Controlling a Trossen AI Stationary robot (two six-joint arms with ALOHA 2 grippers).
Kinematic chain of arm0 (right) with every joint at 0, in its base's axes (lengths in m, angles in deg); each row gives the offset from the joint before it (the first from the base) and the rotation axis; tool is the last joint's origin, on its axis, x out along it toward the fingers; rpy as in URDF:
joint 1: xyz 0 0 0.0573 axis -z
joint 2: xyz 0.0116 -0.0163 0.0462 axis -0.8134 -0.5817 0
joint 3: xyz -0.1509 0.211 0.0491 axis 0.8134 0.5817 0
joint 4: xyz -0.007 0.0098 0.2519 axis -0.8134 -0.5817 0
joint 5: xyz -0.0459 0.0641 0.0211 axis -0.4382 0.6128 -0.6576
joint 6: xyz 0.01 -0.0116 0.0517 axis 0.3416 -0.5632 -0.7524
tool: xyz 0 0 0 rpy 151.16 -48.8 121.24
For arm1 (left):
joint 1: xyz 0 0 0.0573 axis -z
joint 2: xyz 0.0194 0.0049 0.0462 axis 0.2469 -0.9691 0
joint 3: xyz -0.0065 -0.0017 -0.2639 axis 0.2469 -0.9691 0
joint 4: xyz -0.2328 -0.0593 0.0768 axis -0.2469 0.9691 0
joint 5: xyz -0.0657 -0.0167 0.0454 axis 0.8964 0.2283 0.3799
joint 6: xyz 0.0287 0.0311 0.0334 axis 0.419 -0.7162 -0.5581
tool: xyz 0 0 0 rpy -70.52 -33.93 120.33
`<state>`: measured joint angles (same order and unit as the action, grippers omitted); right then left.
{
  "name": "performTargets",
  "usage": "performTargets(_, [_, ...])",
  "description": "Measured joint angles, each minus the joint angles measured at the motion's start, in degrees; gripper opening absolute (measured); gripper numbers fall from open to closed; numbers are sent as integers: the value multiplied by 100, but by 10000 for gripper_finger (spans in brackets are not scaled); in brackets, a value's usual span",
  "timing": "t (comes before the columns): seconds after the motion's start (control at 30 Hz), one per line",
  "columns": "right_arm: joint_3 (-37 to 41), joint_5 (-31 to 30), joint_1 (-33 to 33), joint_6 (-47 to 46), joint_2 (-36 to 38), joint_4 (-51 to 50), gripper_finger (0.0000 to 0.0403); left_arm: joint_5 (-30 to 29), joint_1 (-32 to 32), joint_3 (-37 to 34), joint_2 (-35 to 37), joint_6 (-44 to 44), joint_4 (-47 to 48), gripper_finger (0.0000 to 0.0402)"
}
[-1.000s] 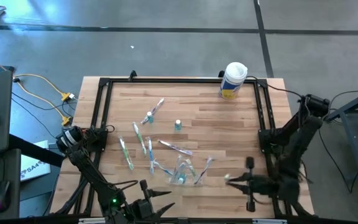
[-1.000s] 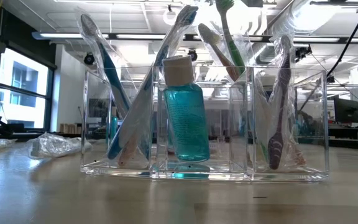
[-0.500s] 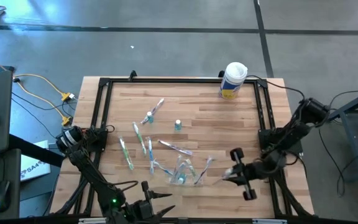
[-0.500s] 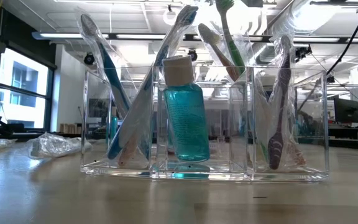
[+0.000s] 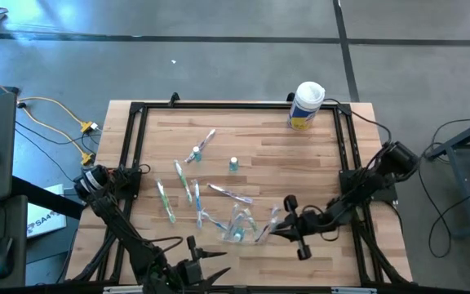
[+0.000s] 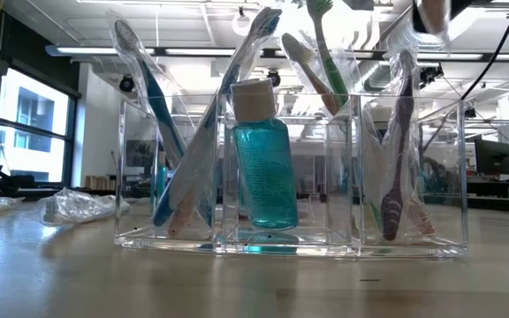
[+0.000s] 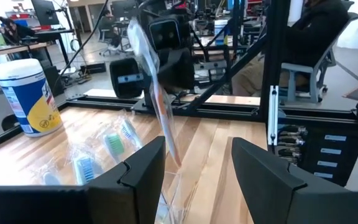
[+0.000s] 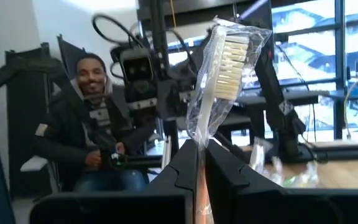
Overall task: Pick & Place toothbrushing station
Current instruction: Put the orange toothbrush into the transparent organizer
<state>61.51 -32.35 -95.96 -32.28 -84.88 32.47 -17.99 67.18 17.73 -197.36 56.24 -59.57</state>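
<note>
The clear plastic holder (image 5: pixel 239 225) (image 6: pixel 290 177) stands near the table's front edge. It holds several wrapped toothbrushes (image 6: pixel 162 132) and a teal bottle (image 6: pixel 263 159). More wrapped toothbrushes (image 5: pixel 184 181) lie flat on the wood to its left, and a small white-capped teal bottle stands upright behind it. My right gripper (image 5: pixel 272 229) (image 8: pixel 202 146) is just right of the holder, shut on a wrapped toothbrush (image 8: pixel 224 59) (image 7: pixel 154 93). My left gripper (image 5: pixel 216 260) (image 7: pixel 197 149) waits open at the front edge, level and facing the holder. My right gripper pinches the wrapped toothbrush by its handle (image 8: pixel 199 152) between the two fingers, through the clear wrapper. The fingers come nearly level from the table's right. The bristle head (image 8: pixel 229 50) sticks out past the fingertips. The brush is tilted and lifted clear of the table.
A large white canister with a yellow label (image 5: pixel 306 104) (image 7: pixel 27 93) stands at the far right. A black frame (image 5: pixel 137 110) runs around the tabletop. A seated person (image 8: pixel 92 106) is in the room beyond the table.
My right gripper has moved toward the table's left and somewhat down, coming up beside the holder with the wrapped toothbrush still held. Its wrist has turned on the way. In the low view the brush's wrapper has come into sight above the holder's right end.
</note>
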Motion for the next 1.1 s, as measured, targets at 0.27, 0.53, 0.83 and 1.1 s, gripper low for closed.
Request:
performTargets(0.27, [-334,-534,38,-31,-492,-18,8,281,-49,0,0,4,43,184])
performTargets(0.53, [-433,-897,38,-312,-827,-33,8,282,-63,0,0,-2,274,184])
performTargets(0.83, [-433,-1008,115,-284,-894,-69,7,335,-168,0,0,-4,330,184])
performTargets(1.1, [-433,-1233,111,-237,-891,-526,7,506,-244,0,0,-2,436,184])
